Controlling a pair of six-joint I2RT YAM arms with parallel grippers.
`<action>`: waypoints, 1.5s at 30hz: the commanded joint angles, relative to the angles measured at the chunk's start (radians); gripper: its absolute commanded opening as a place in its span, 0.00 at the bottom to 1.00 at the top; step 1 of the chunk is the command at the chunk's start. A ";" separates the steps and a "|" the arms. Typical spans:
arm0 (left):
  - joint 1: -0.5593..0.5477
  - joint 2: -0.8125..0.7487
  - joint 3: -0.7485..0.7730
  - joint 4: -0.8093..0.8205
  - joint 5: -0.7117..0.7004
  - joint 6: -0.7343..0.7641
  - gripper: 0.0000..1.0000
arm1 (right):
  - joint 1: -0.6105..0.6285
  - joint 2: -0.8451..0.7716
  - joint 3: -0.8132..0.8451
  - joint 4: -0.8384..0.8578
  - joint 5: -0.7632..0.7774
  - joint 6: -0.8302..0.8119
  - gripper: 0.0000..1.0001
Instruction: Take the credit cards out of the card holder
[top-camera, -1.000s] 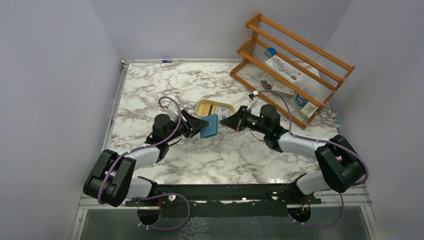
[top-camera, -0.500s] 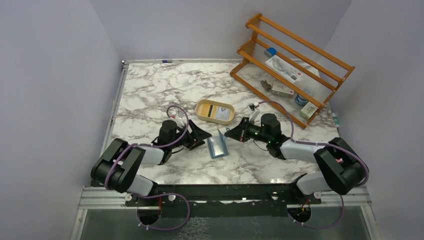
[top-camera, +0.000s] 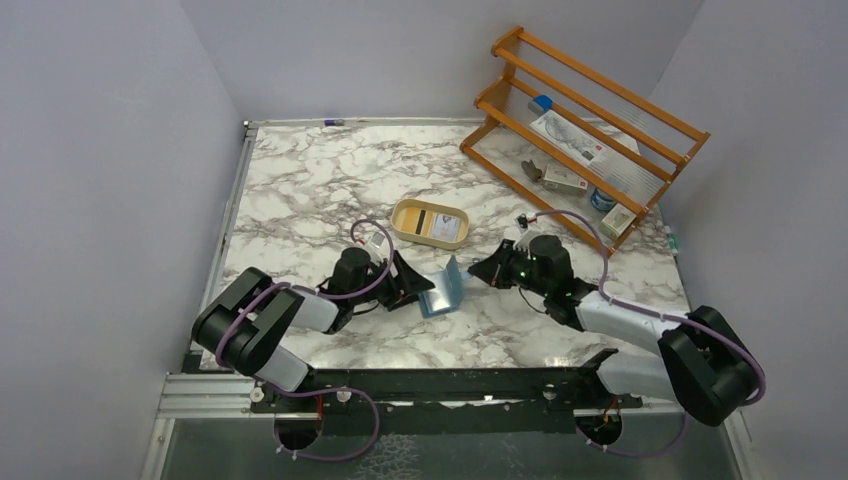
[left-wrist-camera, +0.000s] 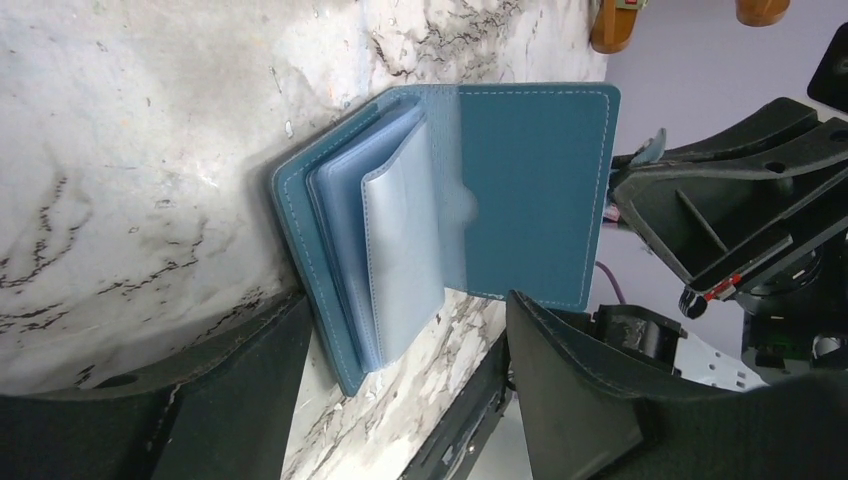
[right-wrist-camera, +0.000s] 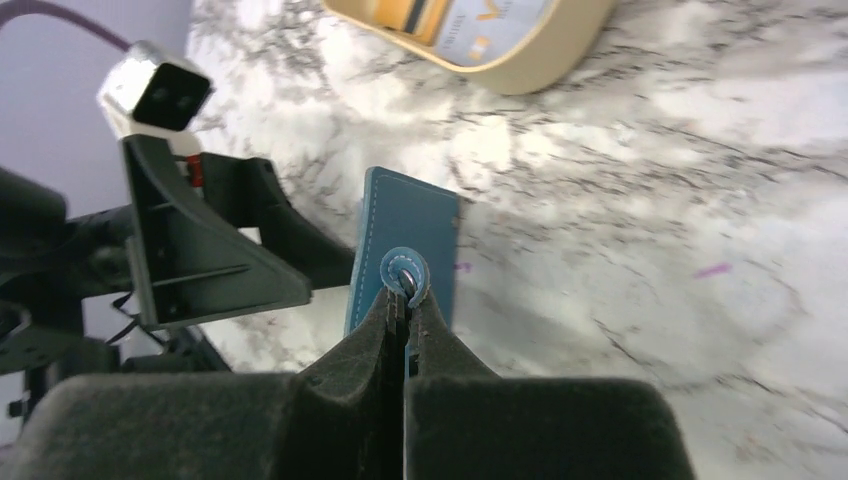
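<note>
The teal card holder (top-camera: 445, 288) lies open on the marble between my grippers. In the left wrist view its back cover rests on the table, the pale blue inner pockets (left-wrist-camera: 400, 250) fan up, and the front cover (left-wrist-camera: 530, 180) stands raised. I cannot tell whether the pockets hold cards. My right gripper (top-camera: 476, 272) is shut on the holder's snap tab (right-wrist-camera: 403, 268) and holds that cover up. My left gripper (top-camera: 416, 290) is open, its fingers (left-wrist-camera: 230, 400) either side of the holder's near corner. Credit cards (top-camera: 437, 225), yellow-orange and pale with a dark stripe (right-wrist-camera: 470, 25), lie in the tan dish.
The tan oval dish (top-camera: 398, 222) sits just behind the holder, and its rim (right-wrist-camera: 540, 70) shows in the right wrist view. A wooden rack (top-camera: 590, 120) with small items stands at the back right. Grey walls close in the table on three sides.
The holder went from my left gripper's grasp near the dish down onto the table. My left gripper let go and stayed beside it. My right gripper took the snap tab and raised the cover.
</note>
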 joint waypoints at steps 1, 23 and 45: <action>-0.011 0.032 0.003 0.016 -0.051 0.034 0.71 | 0.003 -0.082 -0.009 -0.219 0.197 -0.052 0.01; -0.095 0.067 0.039 0.017 -0.110 0.011 0.68 | 0.003 -0.084 -0.137 0.107 -0.137 -0.013 0.80; -0.162 0.169 0.159 0.014 -0.112 -0.002 0.68 | 0.267 -0.164 0.073 -0.356 0.258 -0.437 0.87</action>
